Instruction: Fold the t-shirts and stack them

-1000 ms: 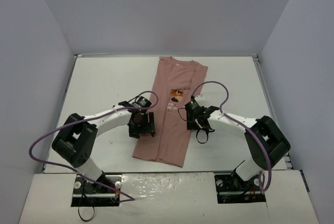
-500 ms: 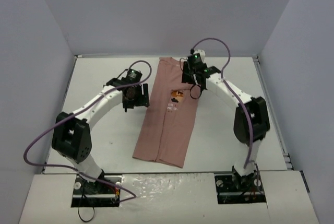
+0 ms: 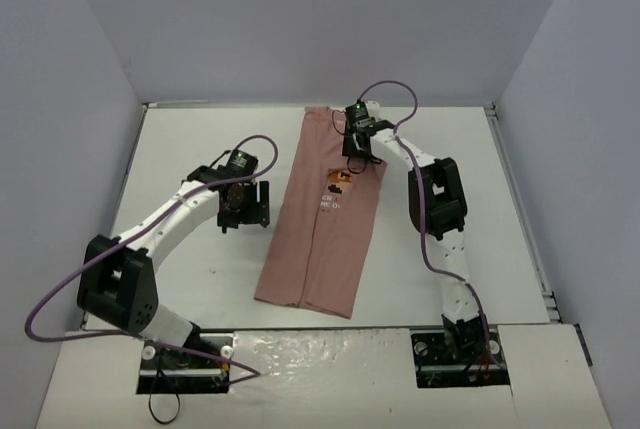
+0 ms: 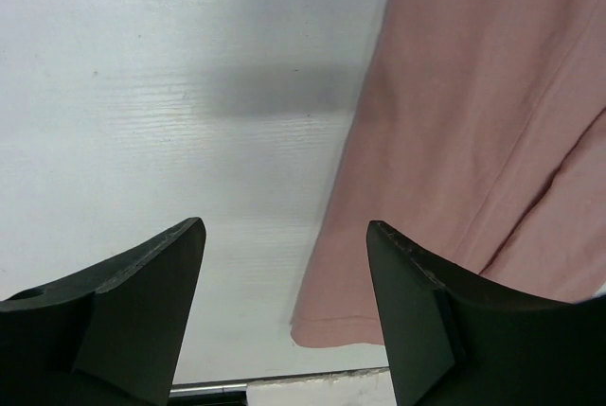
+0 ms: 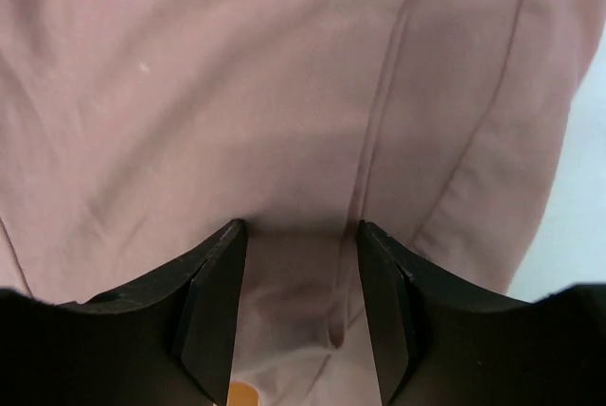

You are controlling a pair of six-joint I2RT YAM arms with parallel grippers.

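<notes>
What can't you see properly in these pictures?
- Words in the print on the t-shirt: too small in the top view; the right wrist view shows only an orange speck at its bottom edge.
- T-shirt's far end: the right gripper partly covers it in the top view.
- Whether that gripper touches the cloth: unclear in the top view; the right wrist view shows that it does.
- Left wrist view: its right edge crops the t-shirt.

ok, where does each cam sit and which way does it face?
Top external: above, behind the bases, facing down on the table; left hand and right hand show.
Left wrist: on left arm, facing down; fingers frame table and t-shirt edge.
Right wrist: on right arm, facing down; fingers frame cloth.
Shared: all see the t-shirt.
</notes>
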